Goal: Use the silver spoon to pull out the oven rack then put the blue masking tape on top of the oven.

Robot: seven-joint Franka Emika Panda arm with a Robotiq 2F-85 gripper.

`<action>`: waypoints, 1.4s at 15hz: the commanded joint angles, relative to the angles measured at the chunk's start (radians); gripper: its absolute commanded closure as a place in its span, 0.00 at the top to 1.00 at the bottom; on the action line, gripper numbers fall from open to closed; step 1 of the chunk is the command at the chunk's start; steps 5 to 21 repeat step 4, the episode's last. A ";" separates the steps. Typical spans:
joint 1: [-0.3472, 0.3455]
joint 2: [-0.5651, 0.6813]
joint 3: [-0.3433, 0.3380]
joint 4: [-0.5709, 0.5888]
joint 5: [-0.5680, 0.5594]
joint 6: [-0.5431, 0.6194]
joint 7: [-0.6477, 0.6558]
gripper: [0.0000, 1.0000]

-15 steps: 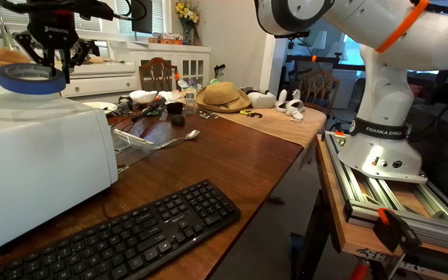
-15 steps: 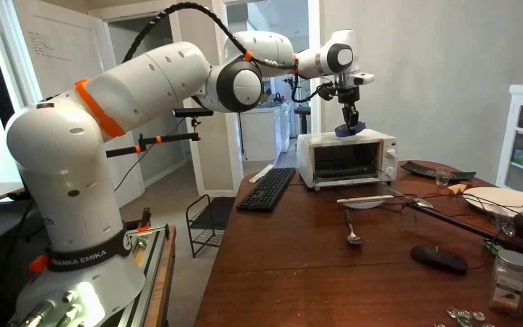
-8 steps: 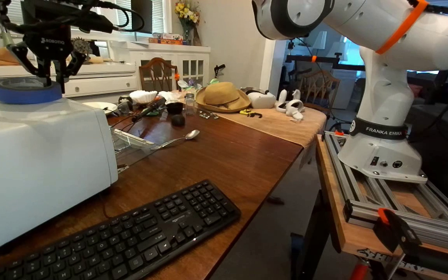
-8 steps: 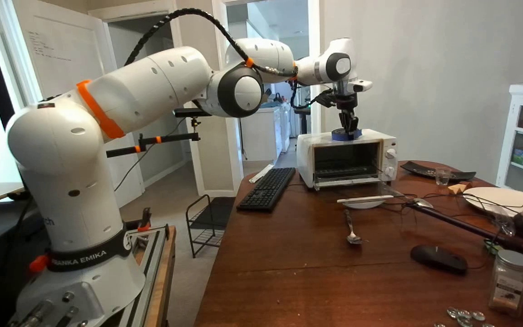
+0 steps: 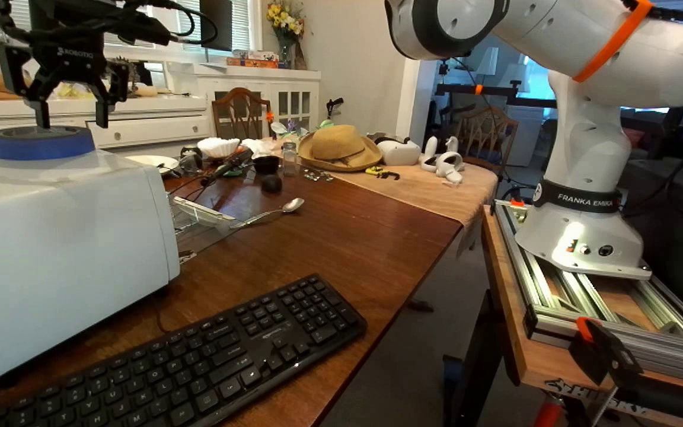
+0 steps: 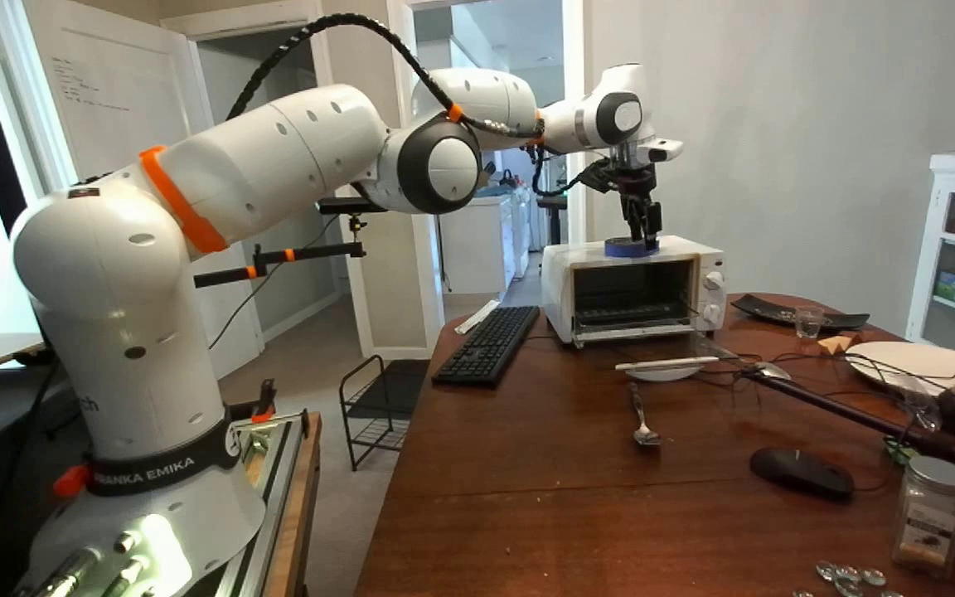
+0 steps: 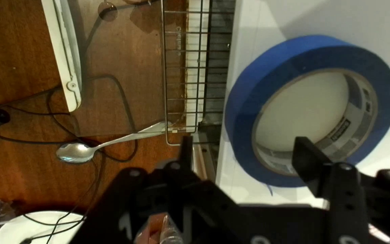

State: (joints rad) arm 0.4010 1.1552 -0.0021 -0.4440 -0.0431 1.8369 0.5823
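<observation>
The black two-finger gripper [image 5: 73, 123] stands widely spread, holding nothing. The flat blue ring of masking tape [image 5: 42, 147] lies on the white boxy oven [image 5: 69, 255], near its front edge. One finger [image 7: 310, 166] is at the tape's hole, perhaps inside; moving sideways before rising could drag it off.

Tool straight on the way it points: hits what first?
Likely the oven top: one finger of the tool points into the hole of the blue masking tape. Depth's unclear; it might catch the tape first.

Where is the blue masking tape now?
At far left in an exterior view, the blue masking tape lies atop the white toaster oven, under the open end effector.
</observation>
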 commanded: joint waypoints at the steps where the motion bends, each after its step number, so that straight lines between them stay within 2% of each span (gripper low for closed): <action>1: 0.006 -0.035 -0.041 0.000 -0.025 0.026 0.057 1.00; 2: 0.011 -0.042 -0.070 0.001 -0.048 0.044 0.112 1.00; 3: 0.000 -0.034 -0.034 -0.005 -0.022 0.025 0.044 0.98; 21: 0.000 -0.043 -0.046 -0.004 -0.032 0.028 0.066 1.00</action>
